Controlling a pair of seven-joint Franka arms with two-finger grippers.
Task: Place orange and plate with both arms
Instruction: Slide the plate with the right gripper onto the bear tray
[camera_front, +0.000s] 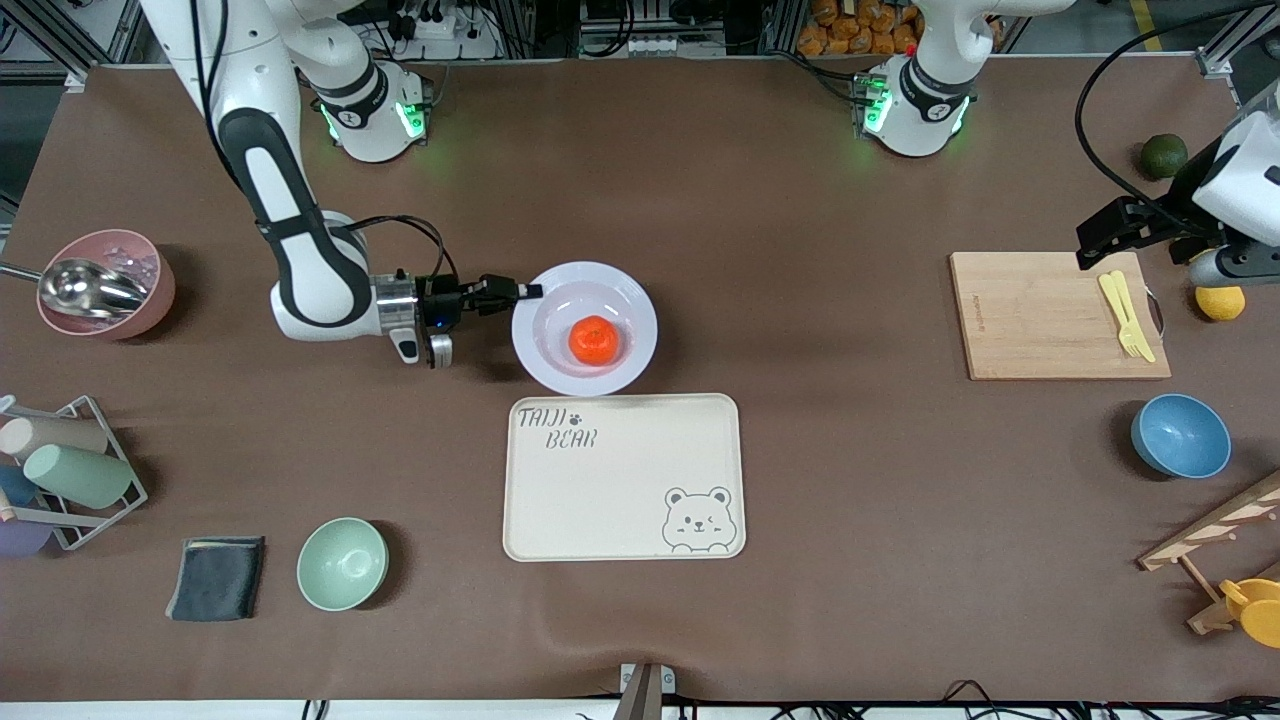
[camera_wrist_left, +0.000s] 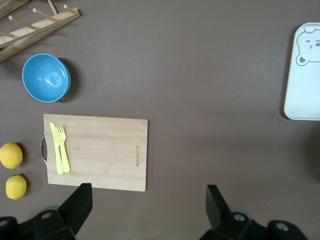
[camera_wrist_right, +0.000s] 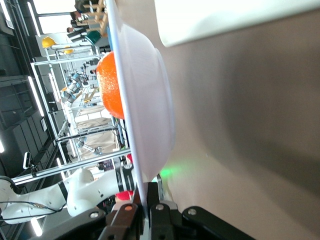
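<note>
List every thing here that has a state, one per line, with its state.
plate: gripped by its rim, orange lying in it, by the tray's edge farthest from the front camera
orange: whole, in the plate's centre
right gripper: shut on the plate's rim
left gripper: open, holding nothing, over the table by the cutting board
tray: nothing on it
cutting board: yellow fork and knife lying on it

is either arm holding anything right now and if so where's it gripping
The right gripper has its jaws shut on the plate at its rim, with the orange in it. The left gripper is open, holding nothing.
</note>
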